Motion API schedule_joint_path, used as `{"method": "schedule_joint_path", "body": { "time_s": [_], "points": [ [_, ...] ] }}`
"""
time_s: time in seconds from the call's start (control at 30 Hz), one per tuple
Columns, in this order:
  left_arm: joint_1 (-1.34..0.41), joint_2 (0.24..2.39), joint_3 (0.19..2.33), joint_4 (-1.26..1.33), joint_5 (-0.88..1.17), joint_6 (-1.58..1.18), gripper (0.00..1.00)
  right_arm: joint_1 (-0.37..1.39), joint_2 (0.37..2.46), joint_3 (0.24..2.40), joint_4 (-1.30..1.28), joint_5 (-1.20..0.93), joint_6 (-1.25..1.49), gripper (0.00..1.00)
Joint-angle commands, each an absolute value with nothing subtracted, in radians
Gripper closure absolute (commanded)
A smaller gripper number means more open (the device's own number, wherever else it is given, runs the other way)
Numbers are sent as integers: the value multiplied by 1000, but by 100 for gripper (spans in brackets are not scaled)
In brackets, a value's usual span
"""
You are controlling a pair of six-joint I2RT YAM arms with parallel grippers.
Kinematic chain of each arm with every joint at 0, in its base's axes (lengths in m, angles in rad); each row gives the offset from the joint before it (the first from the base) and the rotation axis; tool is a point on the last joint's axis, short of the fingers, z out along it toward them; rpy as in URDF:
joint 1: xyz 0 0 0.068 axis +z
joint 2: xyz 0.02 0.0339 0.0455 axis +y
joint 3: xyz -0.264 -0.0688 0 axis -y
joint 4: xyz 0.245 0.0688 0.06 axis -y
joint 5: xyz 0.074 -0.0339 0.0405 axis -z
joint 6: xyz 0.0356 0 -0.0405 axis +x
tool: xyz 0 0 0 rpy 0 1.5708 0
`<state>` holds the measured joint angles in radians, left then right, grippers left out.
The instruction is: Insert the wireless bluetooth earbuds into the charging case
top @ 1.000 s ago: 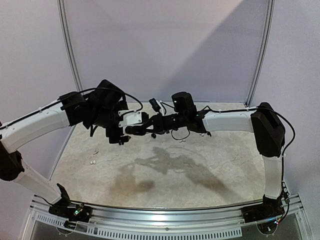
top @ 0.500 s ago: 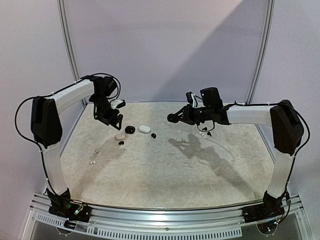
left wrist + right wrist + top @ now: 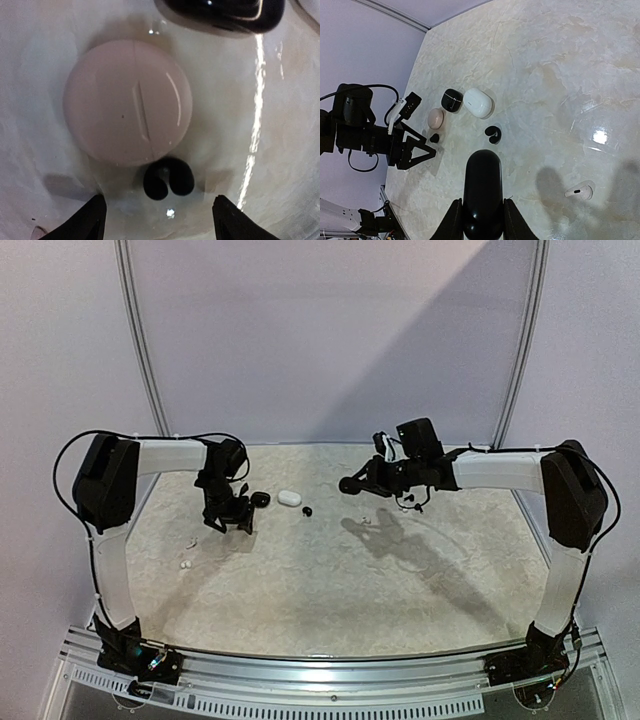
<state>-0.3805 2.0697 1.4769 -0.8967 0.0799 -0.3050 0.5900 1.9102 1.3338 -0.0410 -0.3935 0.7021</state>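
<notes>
In the left wrist view a glossy black earbud [image 3: 167, 178] lies on the table against a round pinkish case [image 3: 127, 102]. My left gripper [image 3: 159, 206] is open low over them, one fingertip on each side of the earbud, touching nothing. My right gripper [image 3: 482, 212] is shut on a black oval charging case [image 3: 482, 192], held above the table at the back right [image 3: 350, 483]. A second black earbud [image 3: 493, 133] lies beyond the held case. The left gripper [image 3: 233, 520] hides the pinkish case from above.
A closed black case [image 3: 260, 499] and a white case [image 3: 290, 498] lie side by side at the back. A white stemmed earbud [image 3: 579, 191] lies to the right. Small white pieces [image 3: 184, 565] sit near the left edge, which a metal frame rail [image 3: 135, 330] borders.
My left arm came down over the pinkish case and black earbud, its jaws narrowing somewhat. The right arm drew back right, still holding the black case.
</notes>
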Motion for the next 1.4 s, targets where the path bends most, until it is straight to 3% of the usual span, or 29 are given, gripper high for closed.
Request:
{"method": "schedule_joint_path", "body": {
  "time_s": [0.0, 0.23, 0.8, 1.37],
  "points": [
    [-400, 2117, 1486, -782, 53, -389, 27, 592, 1876, 1333, -76, -371, 683, 100],
    [-405, 2173, 1517, -793, -34, -409, 39, 592, 1879, 1333, -79, -379, 669, 100],
    [-456, 2194, 1541, -799, -31, -393, 75, 593, 1862, 1313, -100, -374, 635, 100],
    [-845, 2292, 1644, -853, 15, -310, 78, 593, 1667, 1147, -161, -282, 560, 100]
  ]
}}
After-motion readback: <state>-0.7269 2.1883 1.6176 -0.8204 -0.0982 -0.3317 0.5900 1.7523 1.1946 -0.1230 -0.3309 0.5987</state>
